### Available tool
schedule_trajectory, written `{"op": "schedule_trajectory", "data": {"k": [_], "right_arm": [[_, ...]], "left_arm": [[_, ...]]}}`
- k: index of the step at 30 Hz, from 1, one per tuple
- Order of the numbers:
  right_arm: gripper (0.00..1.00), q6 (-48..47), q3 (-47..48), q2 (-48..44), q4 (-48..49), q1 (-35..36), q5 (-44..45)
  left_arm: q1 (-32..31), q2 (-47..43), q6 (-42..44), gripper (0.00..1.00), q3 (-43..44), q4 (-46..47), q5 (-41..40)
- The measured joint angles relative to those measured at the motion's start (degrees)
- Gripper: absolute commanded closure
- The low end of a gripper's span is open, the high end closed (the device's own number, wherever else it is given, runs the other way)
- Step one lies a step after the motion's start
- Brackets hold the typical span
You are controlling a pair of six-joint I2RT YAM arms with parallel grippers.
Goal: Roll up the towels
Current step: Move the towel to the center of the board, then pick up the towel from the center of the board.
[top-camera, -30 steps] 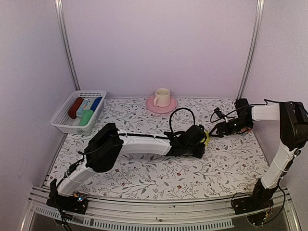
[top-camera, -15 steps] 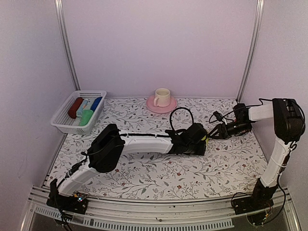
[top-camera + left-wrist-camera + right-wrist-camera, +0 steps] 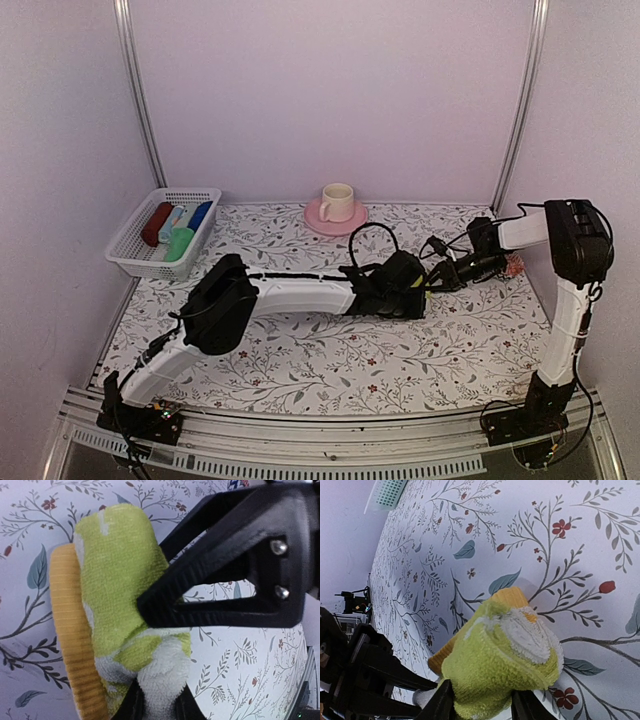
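Observation:
A pale yellow-green towel (image 3: 505,655) with an orange hem is rolled into a short cylinder just above the flowered table. My left gripper (image 3: 157,705) is shut on the white fluffy tail at one end of the roll (image 3: 115,575). My right gripper (image 3: 482,705) is closing on the roll from the other side, its fingers (image 3: 225,570) not yet pressed against both flanks. In the top view both grippers meet right of centre, left (image 3: 418,290) and right (image 3: 440,277), with only a yellow sliver of towel (image 3: 429,284) showing. A plain green roll (image 3: 180,243) lies in the white basket (image 3: 128,252).
The basket at back left also holds dark red (image 3: 156,224), pale blue (image 3: 172,217) and deep blue (image 3: 201,214) rolls. A cream cup (image 3: 337,202) on a pink saucer (image 3: 319,222) stands at the back centre. The left arm stretches low across the middle of the table.
My right gripper has moved left to the left gripper and is closing its fingers around the roll. The left gripper kept its hold and shifted slightly back.

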Motion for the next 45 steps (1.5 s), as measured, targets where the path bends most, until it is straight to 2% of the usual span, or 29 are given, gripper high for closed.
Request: {"op": "schedule_trajectory", "data": {"k": [2, 5, 14, 26, 39, 44, 45], "right_arm": [[0.72, 0.42, 0.48, 0.87, 0.00, 0.07, 0.72], [0.73, 0.70, 0.59, 1.57, -0.04, 0.20, 0.92], [0.76, 0.79, 1.66, 1.62, 0.76, 2.86, 3.74], [0.77, 0.94, 1.68, 1.62, 0.87, 4.72, 5.11], [0.78, 0.94, 1.68, 1.62, 0.57, 5.35, 5.64], [0.78, 0.94, 1.68, 1.62, 0.42, 5.33, 6.14], [0.78, 0.94, 1.68, 1.62, 0.42, 5.33, 6.19]], "left_arm": [[0.11, -0.13, 0.00, 0.85, -0.52, 0.66, 0.22], [0.24, -0.74, 0.00, 0.81, -2.29, 2.58, 0.52], [1.05, -3.58, 0.15, 0.58, -8.37, 7.78, 3.17], [3.34, -10.51, 1.73, 0.45, -18.78, 8.33, 5.14], [4.52, -18.34, 2.49, 0.40, -31.74, 13.44, 6.21], [4.57, -18.47, 4.52, 0.29, -32.37, 15.17, 6.14], [4.59, -18.49, 4.72, 0.24, -32.41, 15.30, 6.05]]}}
